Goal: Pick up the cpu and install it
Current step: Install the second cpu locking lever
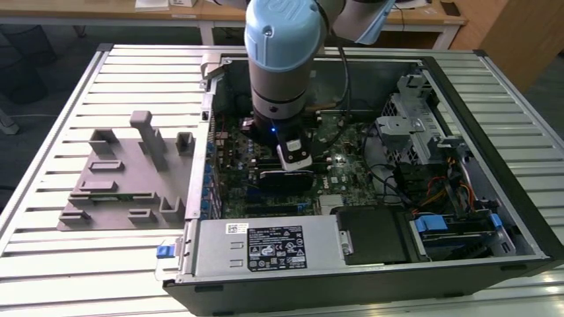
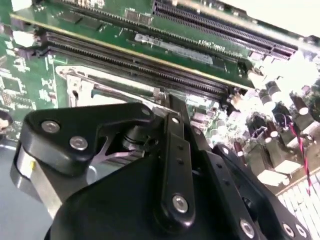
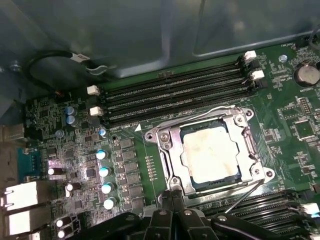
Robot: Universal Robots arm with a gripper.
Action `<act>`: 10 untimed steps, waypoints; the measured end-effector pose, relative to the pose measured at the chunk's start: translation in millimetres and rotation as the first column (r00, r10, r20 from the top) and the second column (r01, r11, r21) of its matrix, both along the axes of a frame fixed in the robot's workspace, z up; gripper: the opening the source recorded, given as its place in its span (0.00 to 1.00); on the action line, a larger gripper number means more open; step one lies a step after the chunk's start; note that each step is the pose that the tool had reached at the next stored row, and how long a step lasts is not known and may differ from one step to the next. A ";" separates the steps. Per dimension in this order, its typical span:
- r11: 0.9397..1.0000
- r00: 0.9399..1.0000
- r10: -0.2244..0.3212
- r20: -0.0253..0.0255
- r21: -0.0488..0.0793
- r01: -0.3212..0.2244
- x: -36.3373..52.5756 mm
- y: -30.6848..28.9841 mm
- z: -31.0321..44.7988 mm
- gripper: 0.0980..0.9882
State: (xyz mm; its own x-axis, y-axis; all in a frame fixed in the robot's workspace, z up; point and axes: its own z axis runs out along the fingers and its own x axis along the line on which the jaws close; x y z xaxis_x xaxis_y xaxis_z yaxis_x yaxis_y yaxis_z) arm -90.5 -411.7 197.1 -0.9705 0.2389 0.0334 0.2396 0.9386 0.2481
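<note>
Your cpu (image 3: 209, 151) was a flat square chip with a pale, smudged silvery top plate, and in the first wrist view it lay seated flat inside the metal socket frame (image 3: 167, 150) on the green motherboard (image 3: 287, 120), with the frame's bright rim all around it. Going left to right in the exterior view, you had the grey plastic fixture (image 1: 119, 181) with its upright blocks on the slatted bench (image 1: 53, 132), well apart from the work; then the open computer case (image 1: 520, 218), with the arm (image 1: 280, 59) reaching straight down into its middle and the pincer (image 1: 294, 158) low over the board. Further toward that view's right sat the metal drive cage (image 1: 414, 125) and a bundle of coloured cables (image 1: 440, 191). In the first wrist view, rows of black memory slots (image 3: 175, 90) ran beside the socket on its far side, and small blue-topped capacitors (image 3: 103, 172) stood near its other flank. The pincer's black fingers (image 3: 172, 197) sat drawn close together just at the socket's edge, touching nothing that you could make out and holding nothing.
</note>
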 end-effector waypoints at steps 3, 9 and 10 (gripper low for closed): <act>1.000 1.000 0.000 0.000 0.000 0.000 0.0 0.0 11.0 0.01; 1.000 1.000 0.000 0.000 0.000 0.000 0.0 0.1 36.9 0.01; 1.000 1.000 0.000 0.000 0.000 0.000 0.0 0.1 40.7 0.01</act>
